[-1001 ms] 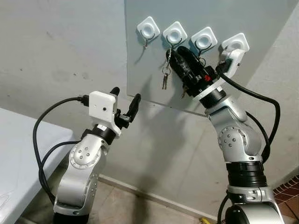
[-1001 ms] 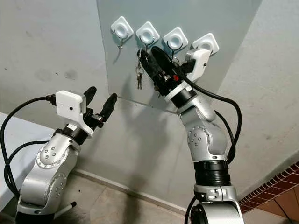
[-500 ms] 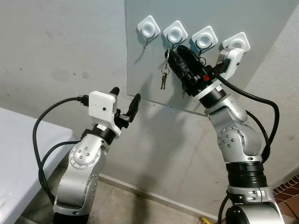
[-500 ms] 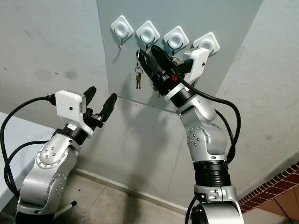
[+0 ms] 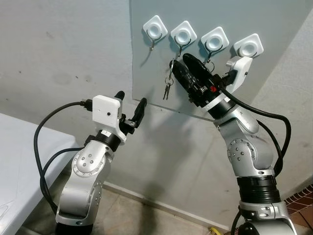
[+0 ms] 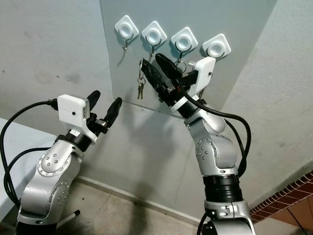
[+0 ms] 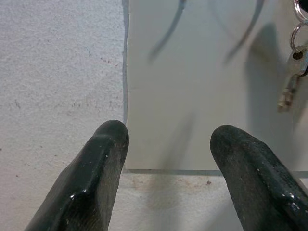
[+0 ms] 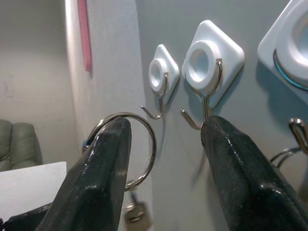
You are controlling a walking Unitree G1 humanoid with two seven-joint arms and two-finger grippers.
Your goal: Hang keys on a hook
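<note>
A row of white hook mounts with metal hooks sits on a grey wall panel [image 5: 146, 73]; the two leftmost hooks [image 8: 159, 103] [image 8: 204, 103] are bare. My right gripper [image 5: 179, 61] reaches up just below the second hook [image 5: 179, 49], its fingers apart. The key ring [image 8: 153, 144] is looped over one finger, and the keys [image 5: 167, 89] dangle below it against the panel. My left gripper [image 5: 131, 98] is held open lower down, near the panel's bottom left corner, with nothing between its fingers [image 7: 103, 159]. The keys [image 7: 291, 82] hang off to one side of it.
A third hook [image 5: 209, 54] carries a small ring; the fourth mount [image 5: 248, 47] is just above my right wrist camera. A white table [image 5: 14, 161] stands at the left. Concrete wall surrounds the panel, with tiled floor [image 5: 303, 200] at the lower right.
My right gripper has slid left and slightly down along the panel, carrying the keys with it; its wrist camera has dropped clear of the fourth mount. The left arm has stayed still.
</note>
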